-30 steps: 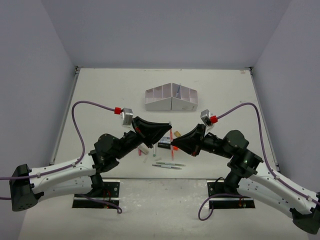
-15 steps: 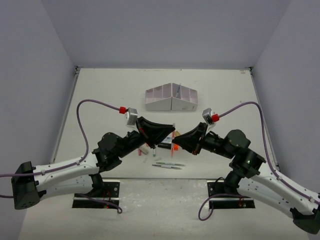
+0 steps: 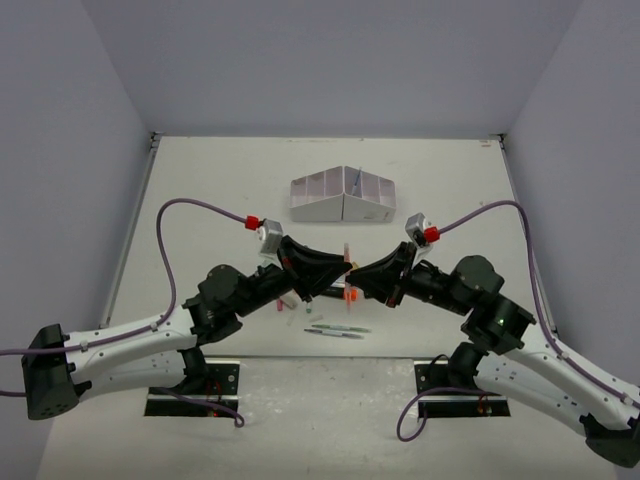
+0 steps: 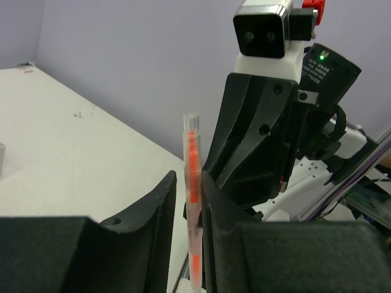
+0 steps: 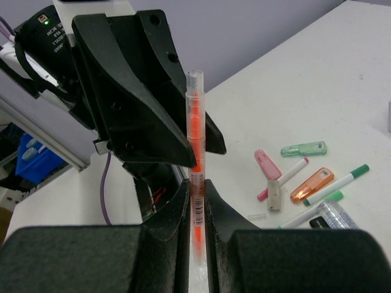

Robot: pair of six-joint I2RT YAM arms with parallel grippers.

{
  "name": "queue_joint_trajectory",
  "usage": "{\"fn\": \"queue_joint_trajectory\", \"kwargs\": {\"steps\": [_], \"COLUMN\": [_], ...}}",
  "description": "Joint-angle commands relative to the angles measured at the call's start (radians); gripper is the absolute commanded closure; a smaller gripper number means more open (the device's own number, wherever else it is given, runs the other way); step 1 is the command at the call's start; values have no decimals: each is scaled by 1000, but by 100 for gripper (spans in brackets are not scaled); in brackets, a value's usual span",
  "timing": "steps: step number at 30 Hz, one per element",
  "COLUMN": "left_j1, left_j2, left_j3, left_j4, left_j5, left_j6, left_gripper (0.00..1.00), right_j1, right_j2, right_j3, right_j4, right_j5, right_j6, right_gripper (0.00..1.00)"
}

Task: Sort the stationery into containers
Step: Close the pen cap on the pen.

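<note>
**A:** Where is the orange pen sitting right now?

**B:** It is standing upright in the air on the near side of the organiser box, well apart from it. It is hanging above the loose stationery lying on the surface.

**A:** Who is holding it?

**B:** The right gripper is clamping the lower barrel tight. The left gripper is bracketing the same pen, but a sliver of gap is showing beside one finger, so I am judging it released.

**A:** So what is this handover asking for?

**B:** The left arm should be backing straight out, away from the pen, without brushing it, because the two grippers are sitting nearly touching. The right one should be holding the pen vertical while carrying it toward the organiser box. Then it should be lowering the tip into a compartment before letting go. A tilted pen is likely to catch the sloped rim.
</note>
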Motion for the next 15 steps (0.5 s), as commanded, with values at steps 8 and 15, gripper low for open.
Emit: {"fn": "queue_joint_trajectory", "kwargs": {"steps": [8, 15], "left_j1": [-1, -1], "left_j2": [-56, -113], "left_j3": [43, -4], "left_j4": [-72, 34], "left_j5": [-2, 65], "left_j6": [52, 66], "left_gripper": [100, 100], "right_j1": [1, 1], "right_j2": [24, 59], "right_j3": [34, 2], "right_j4": [81, 130], "right_j5": [-63, -146], "right_j6": [-17, -7], "right_gripper": [100, 71]}}
